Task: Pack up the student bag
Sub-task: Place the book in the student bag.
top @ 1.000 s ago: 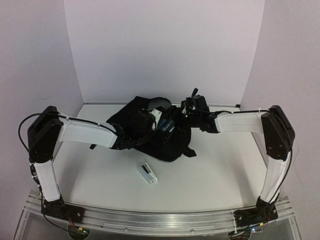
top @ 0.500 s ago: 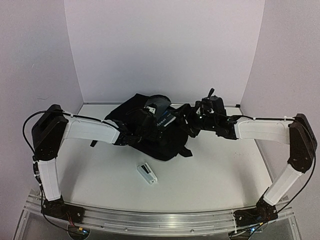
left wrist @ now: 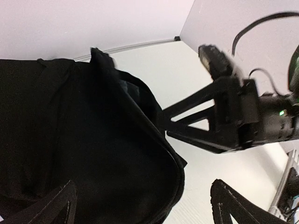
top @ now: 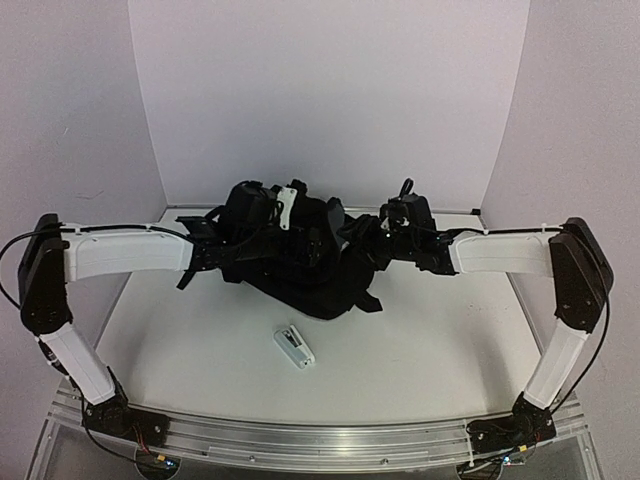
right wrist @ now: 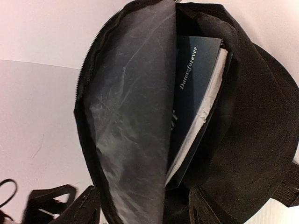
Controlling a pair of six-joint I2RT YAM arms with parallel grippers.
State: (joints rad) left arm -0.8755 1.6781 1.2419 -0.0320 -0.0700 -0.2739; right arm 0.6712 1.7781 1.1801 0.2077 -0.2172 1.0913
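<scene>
The student bag (top: 305, 270), a soft black backpack, lies mid-table with its zip mouth open. In the right wrist view its grey lining (right wrist: 131, 107) shows, with a dark blue book (right wrist: 196, 79) inside. My right gripper (top: 358, 232) is at the bag's rim at the right side; in the left wrist view its fingers (left wrist: 163, 122) stand apart at the rim. My left gripper (top: 296, 222) hovers over the bag's back left. Its fingers (left wrist: 60, 205) stand wide apart and empty, with the bag (left wrist: 84, 140) below them.
A small white flat object (top: 294, 347) lies on the white table (top: 450, 330) in front of the bag. The bag's straps (top: 372, 302) trail to the right. White walls close the back and both sides.
My left gripper has lifted out of the bag. My right gripper has moved off to the right, then eased back. The book no longer shows from above.
</scene>
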